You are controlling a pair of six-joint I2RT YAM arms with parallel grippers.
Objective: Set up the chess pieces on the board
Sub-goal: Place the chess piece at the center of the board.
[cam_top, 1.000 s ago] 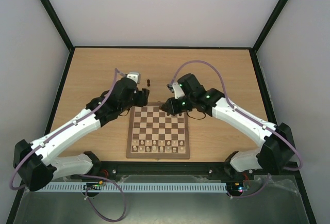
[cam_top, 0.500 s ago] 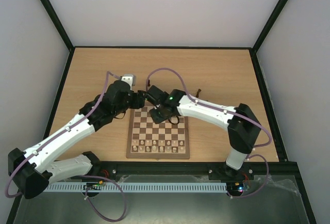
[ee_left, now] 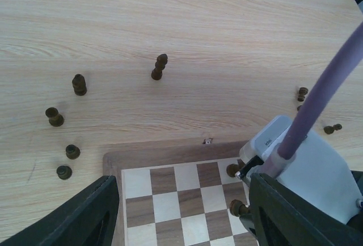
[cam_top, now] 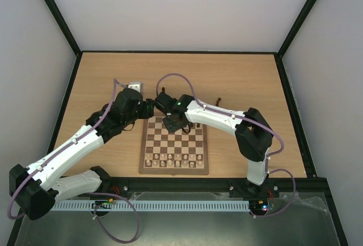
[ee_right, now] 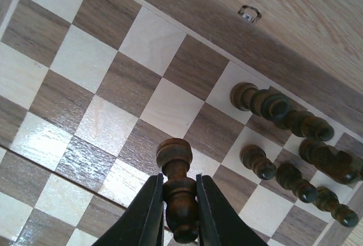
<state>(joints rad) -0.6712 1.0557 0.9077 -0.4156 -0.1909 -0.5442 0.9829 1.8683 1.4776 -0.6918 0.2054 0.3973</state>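
The board (cam_top: 173, 143) lies at the table's near middle, with pale pieces on its near rows. My right gripper (ee_right: 177, 212) is shut on a dark brown chess piece (ee_right: 178, 192) and holds it above the board's far rows; in the top view it is just left of the middle. Several dark pieces (ee_right: 283, 115) stand on the far right squares. My left gripper (ee_left: 181, 212) is open and empty over the board's far left corner (ee_left: 113, 164). Several loose dark pieces (ee_left: 159, 67) lie on the table beyond, and others (ee_left: 55, 117) to the left.
Dark pieces (ee_left: 302, 93) lie on the table off the board's far right, and one (cam_top: 218, 101) shows in the top view. The two wrists (cam_top: 148, 107) are close together near the board's far left corner. Black frame edges bound the table.
My right arm has swung left across the board's far edge to just left of its middle, carrying a dark piece. My left arm has drawn back slightly to the left.
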